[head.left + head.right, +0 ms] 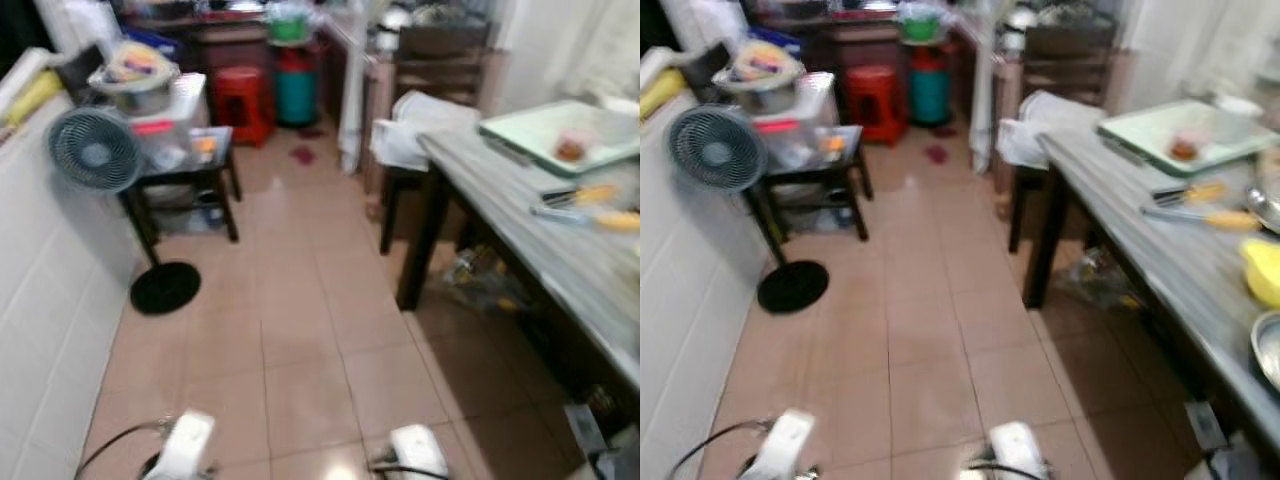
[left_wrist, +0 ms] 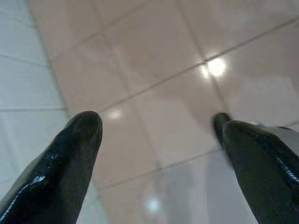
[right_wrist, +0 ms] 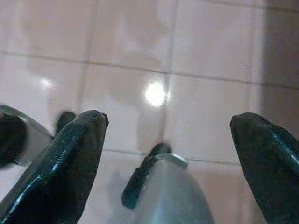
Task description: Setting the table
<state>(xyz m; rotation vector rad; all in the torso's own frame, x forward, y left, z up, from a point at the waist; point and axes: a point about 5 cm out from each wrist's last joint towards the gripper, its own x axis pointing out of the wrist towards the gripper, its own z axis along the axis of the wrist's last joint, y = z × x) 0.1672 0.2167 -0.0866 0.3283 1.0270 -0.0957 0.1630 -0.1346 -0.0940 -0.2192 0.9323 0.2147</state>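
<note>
So the robot's standing in a narrow kitchen aisle, both arms just hanging low since there's nothing to carry yet. The left claw (image 2: 154,154) is released, fingers spread wide over bare floor tile (image 2: 154,70), and the right claw (image 3: 168,154) is the same deal, parted and empty, pointing down at the floor.

The stuff that matters for setting the table is all off to the robot's right on the long grey tabletop (image 1: 1160,250). There's a pale green tray (image 1: 1185,130) at the far end with something small and reddish on it, too blurry to call. Nearer sit a couple of utensils with yellow handles (image 1: 1210,215), then a yellow bowl (image 1: 1265,270) and the edge of a metal bowl (image 1: 1268,365) closest to the robot. My guess is they're parked there as a staging pile, waiting to be laid out.

On the left side there's a standing fan (image 1: 95,150) by the tiled wall and a small black side table (image 1: 185,170) piled with containers, plus a red stool (image 1: 240,95) further back. The aisle between is open, so I'd say this is the approach phase: it needs to turn toward the tabletop before either claw can do anything useful.
</note>
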